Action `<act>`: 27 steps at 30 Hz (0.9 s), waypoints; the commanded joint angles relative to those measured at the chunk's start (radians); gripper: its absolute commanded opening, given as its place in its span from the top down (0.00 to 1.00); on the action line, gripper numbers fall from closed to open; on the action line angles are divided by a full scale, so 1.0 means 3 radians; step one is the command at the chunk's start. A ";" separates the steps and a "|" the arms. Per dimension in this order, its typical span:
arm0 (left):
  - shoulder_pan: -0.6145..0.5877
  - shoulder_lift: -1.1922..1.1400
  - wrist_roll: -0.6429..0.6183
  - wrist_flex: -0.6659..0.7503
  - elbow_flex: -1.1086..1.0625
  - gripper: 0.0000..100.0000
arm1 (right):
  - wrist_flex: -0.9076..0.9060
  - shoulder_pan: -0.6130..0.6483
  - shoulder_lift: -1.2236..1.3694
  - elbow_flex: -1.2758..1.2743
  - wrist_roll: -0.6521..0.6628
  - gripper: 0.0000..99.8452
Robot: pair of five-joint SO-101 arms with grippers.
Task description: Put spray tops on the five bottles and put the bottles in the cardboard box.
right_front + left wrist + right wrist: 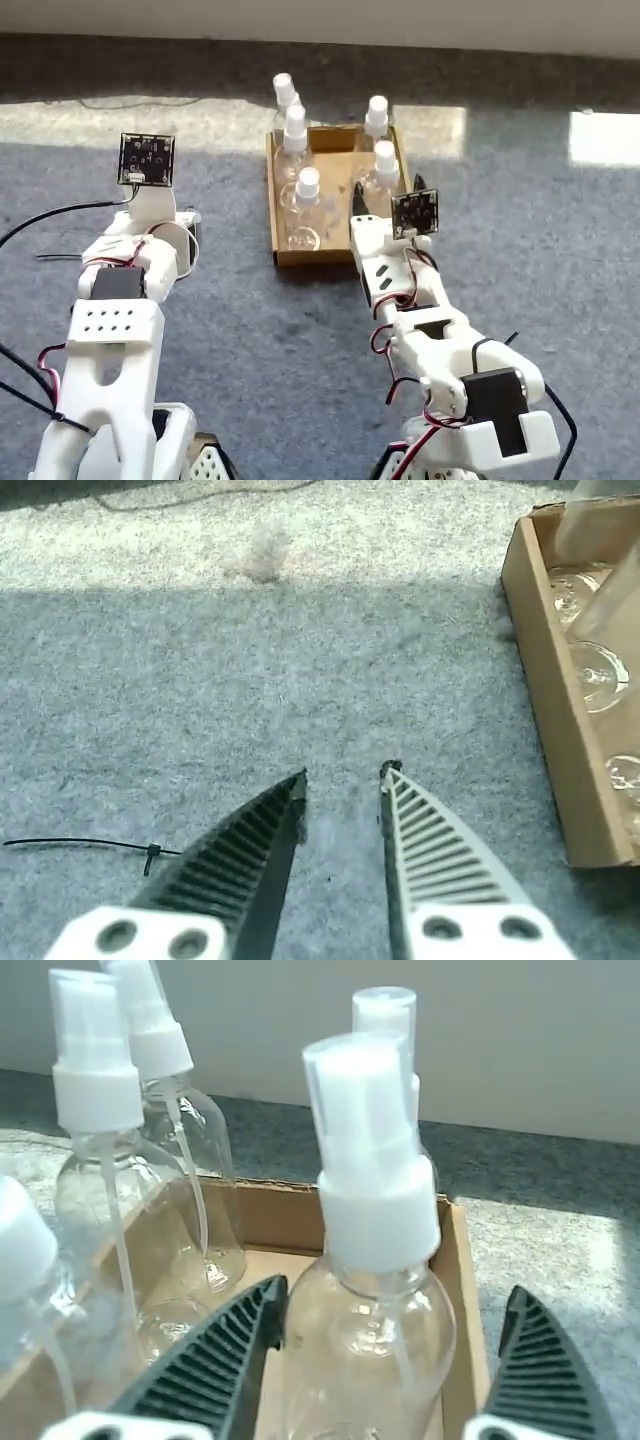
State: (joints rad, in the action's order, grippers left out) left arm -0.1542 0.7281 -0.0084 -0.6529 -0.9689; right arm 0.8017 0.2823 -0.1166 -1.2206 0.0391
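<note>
The cardboard box (283, 205) sits on the grey carpet between the arms, toward the back. Several clear bottles with white spray tops stand inside it, such as one near the front left (306, 205). My right gripper (388, 192) is open at the box's right side, its jaws on either side of a bottle (384, 168). In the right wrist view that bottle (370, 1330) and its spray top (372, 1160) stand between the open fingers (215, 1360). My left gripper (343, 780) is open over bare carpet, left of the box (545, 700), holding nothing.
A black zip tie (150, 855) lies on the carpet by the left gripper. A tuft of lint (265, 552) lies farther out. Open carpet stretches in front of the box (300, 330). A pale wall (520, 1050) rises behind the box.
</note>
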 commanded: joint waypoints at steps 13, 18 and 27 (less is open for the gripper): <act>-0.0033 0.0018 -0.0026 0.0056 0.0028 0.88 | -0.0253 0.0018 -0.0616 0.0146 0.0010 0.71; -0.0033 0.0018 -0.0026 0.0056 0.0028 0.88 | -0.0432 0.0023 -0.0734 0.0161 0.0005 0.67; -0.0033 0.0018 -0.0026 0.0056 0.0028 0.88 | -0.0463 0.0023 -0.0754 0.0222 0.0010 0.67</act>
State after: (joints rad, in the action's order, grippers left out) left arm -0.1542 0.7281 -0.0084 -0.6529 -0.9689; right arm 0.6713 0.2823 -0.3023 -1.2190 0.0391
